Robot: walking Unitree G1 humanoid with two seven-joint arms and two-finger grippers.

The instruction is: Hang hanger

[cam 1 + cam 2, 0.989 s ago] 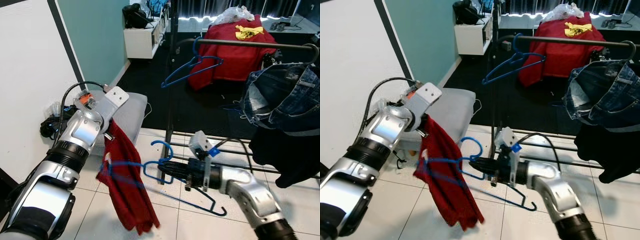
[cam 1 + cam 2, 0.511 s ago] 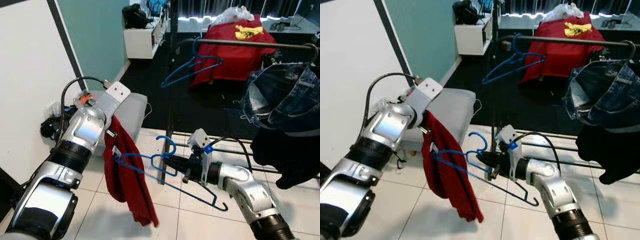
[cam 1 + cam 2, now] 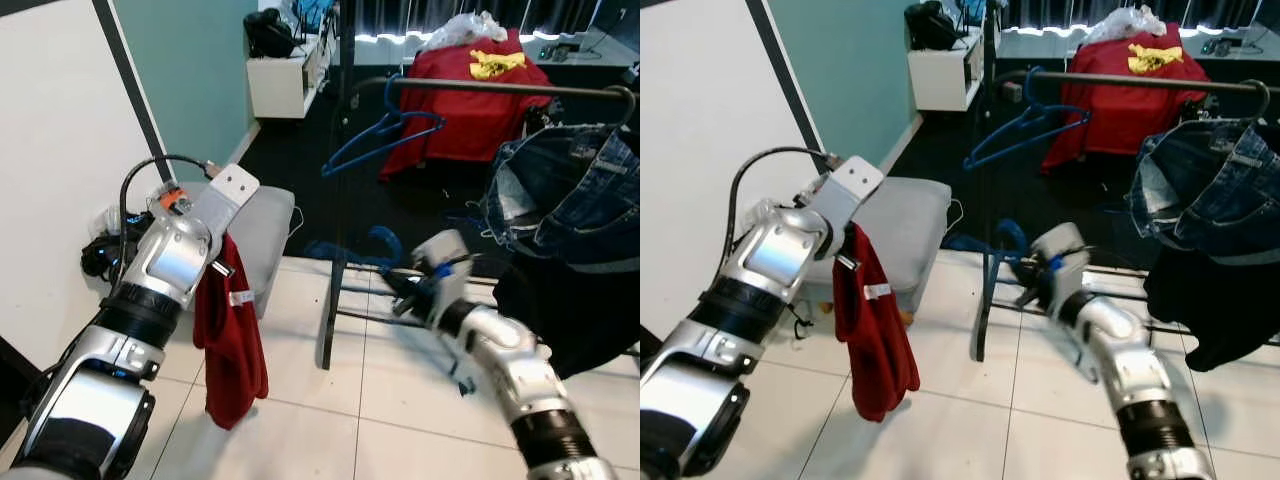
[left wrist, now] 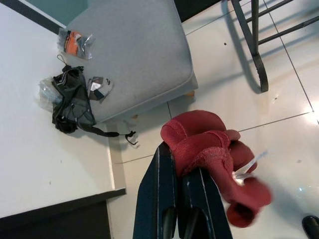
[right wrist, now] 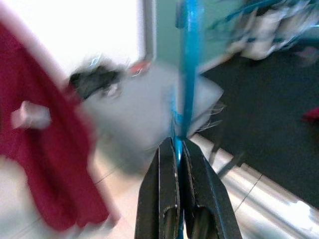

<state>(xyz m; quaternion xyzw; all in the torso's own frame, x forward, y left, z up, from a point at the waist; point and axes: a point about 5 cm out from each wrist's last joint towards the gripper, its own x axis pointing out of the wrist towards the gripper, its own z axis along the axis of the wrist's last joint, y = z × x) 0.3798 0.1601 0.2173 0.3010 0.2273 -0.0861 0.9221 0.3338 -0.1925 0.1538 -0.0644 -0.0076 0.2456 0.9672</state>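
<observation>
My left gripper (image 3: 220,262) is shut on the top edge of a red garment (image 3: 230,345), which hangs straight down from it over the white tiles. The left wrist view has the fingers (image 4: 169,169) pinching the bunched red cloth (image 4: 209,144). Beside the rack's near post, my right gripper (image 3: 398,288) is shut on a blue hanger (image 3: 375,243), blurred by motion. In the right wrist view the hanger's blue wire (image 5: 187,74) runs up from between the shut fingers (image 5: 164,179). The dark rail (image 3: 500,90) crosses above, with a second blue hanger (image 3: 385,130) on it.
Blue jeans (image 3: 570,190) and a black garment (image 3: 570,310) hang at the rail's right end. A grey cushioned stool (image 3: 260,225) stands against the white wall at left, with cables beside it. A red-covered piece of furniture (image 3: 470,100) and a white cabinet (image 3: 285,80) stand behind.
The blue hanger has moved away from the red garment. My right arm swung it toward the rack. The garment now hangs loose from my left gripper.
</observation>
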